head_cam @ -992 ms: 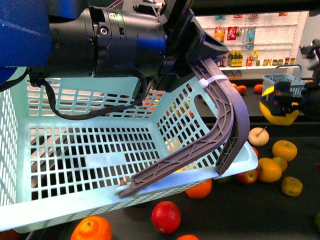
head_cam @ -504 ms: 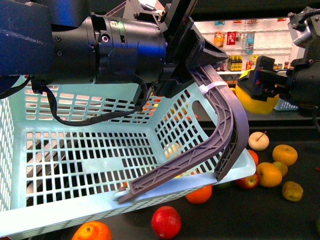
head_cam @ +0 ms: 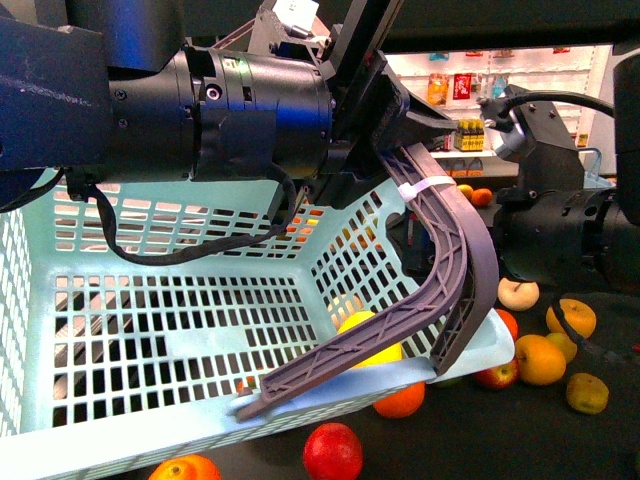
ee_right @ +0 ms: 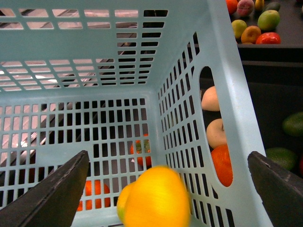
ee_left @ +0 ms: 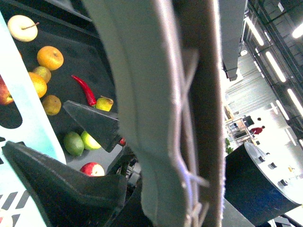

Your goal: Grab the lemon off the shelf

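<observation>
The lemon (head_cam: 366, 333) is bright yellow and lies low in the pale teal basket (head_cam: 150, 300), partly behind the grey basket handle (head_cam: 452, 262). In the right wrist view the lemon (ee_right: 154, 198) is blurred and loose inside the basket (ee_right: 236, 94), touching neither finger. My right gripper (ee_right: 165, 189) is open above it, its fingers (ee_right: 52, 194) wide apart. My left gripper (head_cam: 395, 120) is shut on the basket handle (ee_left: 161, 118) and holds the basket tilted over the shelf (head_cam: 480, 435).
Oranges (head_cam: 402, 398), a red apple (head_cam: 332, 450) and yellow-orange fruits (head_cam: 540, 358) lie on the dark tray around the basket. A red chilli (ee_left: 85, 90) and limes (ee_left: 74, 143) lie farther along the tray. White store shelves with bottles (head_cam: 480, 80) stand behind.
My right gripper carried the lemon from the right to over the basket and opened. The lemon has left the gripper and is now down inside the basket.
</observation>
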Tool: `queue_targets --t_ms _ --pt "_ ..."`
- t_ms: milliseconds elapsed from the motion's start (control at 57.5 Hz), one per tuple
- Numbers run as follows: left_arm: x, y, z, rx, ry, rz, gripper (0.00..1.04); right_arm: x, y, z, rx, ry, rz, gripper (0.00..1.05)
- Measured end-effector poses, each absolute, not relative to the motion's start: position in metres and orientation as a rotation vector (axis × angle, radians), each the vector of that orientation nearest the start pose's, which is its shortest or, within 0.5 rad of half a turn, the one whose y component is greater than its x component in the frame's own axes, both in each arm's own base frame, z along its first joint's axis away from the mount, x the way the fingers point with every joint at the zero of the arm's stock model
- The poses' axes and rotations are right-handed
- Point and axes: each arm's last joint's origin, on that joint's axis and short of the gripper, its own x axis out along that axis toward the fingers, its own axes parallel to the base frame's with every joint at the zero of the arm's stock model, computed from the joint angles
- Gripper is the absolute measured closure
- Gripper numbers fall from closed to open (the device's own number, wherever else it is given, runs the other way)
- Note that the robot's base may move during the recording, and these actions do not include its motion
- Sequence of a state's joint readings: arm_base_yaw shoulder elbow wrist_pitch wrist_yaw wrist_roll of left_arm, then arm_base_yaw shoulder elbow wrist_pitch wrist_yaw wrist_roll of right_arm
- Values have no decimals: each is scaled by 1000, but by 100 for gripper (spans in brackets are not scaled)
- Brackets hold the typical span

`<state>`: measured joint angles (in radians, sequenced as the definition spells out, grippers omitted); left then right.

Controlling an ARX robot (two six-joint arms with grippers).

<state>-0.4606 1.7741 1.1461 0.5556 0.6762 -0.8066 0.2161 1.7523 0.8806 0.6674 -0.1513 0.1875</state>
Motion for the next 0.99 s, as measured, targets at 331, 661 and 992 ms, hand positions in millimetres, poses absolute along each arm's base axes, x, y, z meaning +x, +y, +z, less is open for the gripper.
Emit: queue_targets --t_ms 331,661,992 --pt "347 -193 260 -724 529 -1041 97 256 -11 258 41 114 25 2" --pt "348 -193 260 -724 528 -1039 97 146 -14 226 7 54 -8 36" --pt "347 -193 260 -723 529 -1043 97 98 0 184 2 2 -1 95"
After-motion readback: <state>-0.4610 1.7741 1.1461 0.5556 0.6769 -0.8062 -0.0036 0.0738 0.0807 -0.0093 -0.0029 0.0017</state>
